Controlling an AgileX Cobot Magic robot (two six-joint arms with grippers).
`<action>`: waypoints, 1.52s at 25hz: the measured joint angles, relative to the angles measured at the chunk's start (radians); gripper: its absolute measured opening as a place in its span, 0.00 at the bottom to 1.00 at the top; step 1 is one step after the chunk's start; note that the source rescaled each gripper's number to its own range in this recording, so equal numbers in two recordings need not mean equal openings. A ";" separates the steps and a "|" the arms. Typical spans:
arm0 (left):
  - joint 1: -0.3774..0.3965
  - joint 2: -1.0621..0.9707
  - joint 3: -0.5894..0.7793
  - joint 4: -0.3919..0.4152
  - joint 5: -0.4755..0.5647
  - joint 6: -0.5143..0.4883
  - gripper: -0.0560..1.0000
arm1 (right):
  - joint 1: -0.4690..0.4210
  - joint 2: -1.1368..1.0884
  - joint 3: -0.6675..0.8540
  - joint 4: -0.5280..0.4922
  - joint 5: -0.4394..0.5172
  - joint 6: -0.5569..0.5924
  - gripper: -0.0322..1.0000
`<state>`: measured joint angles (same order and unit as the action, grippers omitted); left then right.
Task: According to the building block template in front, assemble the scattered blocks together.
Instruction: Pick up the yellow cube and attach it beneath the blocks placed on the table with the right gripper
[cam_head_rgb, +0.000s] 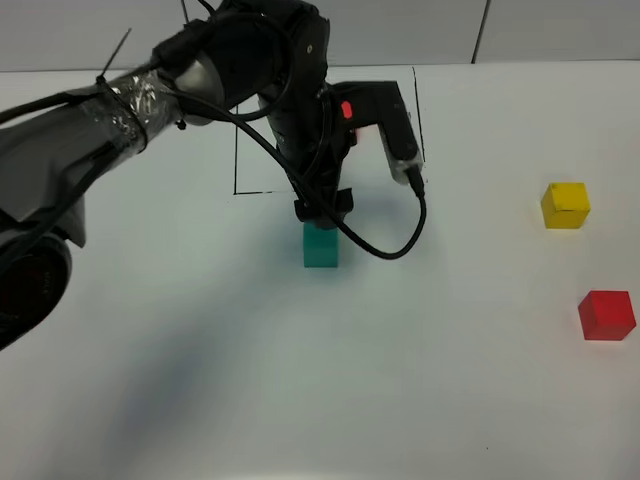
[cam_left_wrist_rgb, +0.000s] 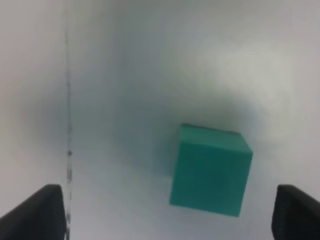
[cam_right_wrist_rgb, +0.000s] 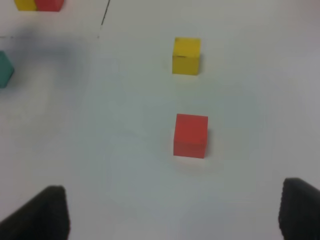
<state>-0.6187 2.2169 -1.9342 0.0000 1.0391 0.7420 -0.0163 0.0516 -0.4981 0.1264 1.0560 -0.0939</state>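
In the middle of the white surface, the left arm reaches in from the left side and its end hangs directly above the teal cube. In the left wrist view the left fingers stand wide apart, one on each side of this cube. Bare surface shows between each finger and the cube, so they are open and hold nothing. The teal cube rests flat on the surface, near the front line of the black outline but outside of it.

The building block template lies inside this outline. From the high camera the arm covers almost all of it. In the right wrist view only a yellow part and a red part, side by side, show at the edge of the picture.

The other two scattered blocks are on the right side of the surface, well apart from the teal one. The yellow cube is farther back and the red cube is nearer to the front; they do not touch each other.

The right fingers show only in the right wrist view. They are spread wide, with only bare surface between them, and both cubes lie well apart from them.
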 joint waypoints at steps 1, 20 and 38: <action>0.001 -0.018 0.000 0.000 -0.004 -0.030 1.00 | 0.000 0.000 0.000 0.000 0.000 0.000 0.79; 0.347 -0.378 0.392 0.000 -0.169 -0.412 0.99 | 0.000 0.000 0.000 0.000 0.000 0.000 0.79; 0.410 -1.057 0.955 0.070 -0.339 -0.686 0.95 | 0.000 0.000 0.000 0.001 0.000 0.000 0.79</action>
<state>-0.2087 1.1598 -0.9788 0.0703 0.7004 0.0565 -0.0163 0.0516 -0.4981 0.1274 1.0560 -0.0939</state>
